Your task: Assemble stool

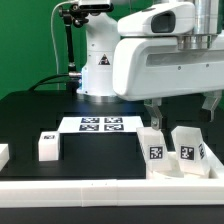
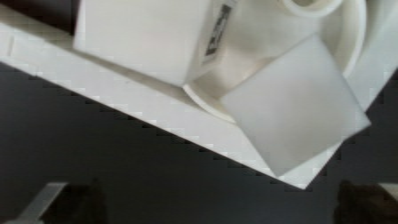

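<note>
Stool partly assembled on table (image 1: pixel 30 112). First leg (image 1: pixel 156 150) sat just beside second leg (image 1: pixel 188 148) at exterior view's right, near border rail (image 1: pixel 100 188). Third leg (image 1: pixel 47 146) stood well apart, leftward. Curved seat rim (image 2: pixel 203 100) showed in wrist view. Gripper (image 1: pixel 183 106) hovered above pair, jaws wide apart, holding nothing.

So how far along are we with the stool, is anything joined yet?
Done: two legs look joined to the seat. One leg stands alone at the exterior view's left. A second leg and third leg stand slanted in the seat by the border rail. In hand: nothing; the gripper hangs open over that pair. Left: apparently only the lone leg must still go into the seat, whose curved rim probably shows in the wrist view.
</note>
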Robot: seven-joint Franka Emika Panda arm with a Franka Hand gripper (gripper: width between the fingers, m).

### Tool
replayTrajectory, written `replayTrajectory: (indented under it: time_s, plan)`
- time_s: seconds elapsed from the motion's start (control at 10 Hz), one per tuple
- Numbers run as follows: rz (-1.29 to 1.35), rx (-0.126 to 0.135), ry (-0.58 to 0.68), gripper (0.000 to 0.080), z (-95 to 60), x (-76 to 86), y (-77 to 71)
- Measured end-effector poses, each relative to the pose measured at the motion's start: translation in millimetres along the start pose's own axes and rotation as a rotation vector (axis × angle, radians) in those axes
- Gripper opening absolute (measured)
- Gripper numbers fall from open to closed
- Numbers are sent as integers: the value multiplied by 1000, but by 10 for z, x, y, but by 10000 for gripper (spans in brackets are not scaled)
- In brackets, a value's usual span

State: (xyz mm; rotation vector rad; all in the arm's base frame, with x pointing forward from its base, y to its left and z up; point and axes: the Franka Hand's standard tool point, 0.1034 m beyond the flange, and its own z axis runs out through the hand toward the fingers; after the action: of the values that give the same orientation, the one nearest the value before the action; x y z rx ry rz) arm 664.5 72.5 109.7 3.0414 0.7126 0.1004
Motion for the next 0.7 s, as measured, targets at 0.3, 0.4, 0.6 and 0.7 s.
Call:
replayTrajectory:
  time_s: [0.3,0.4,0.6,0.7]
  plan:
    - [3,27,-26,649,63,-33,-210]
    - [-4,33,-25,649,92,-34,-301]
    - [-16,22,13,649,161,-8,-396]
    - [-22,13,30,649,200,-10,-394]
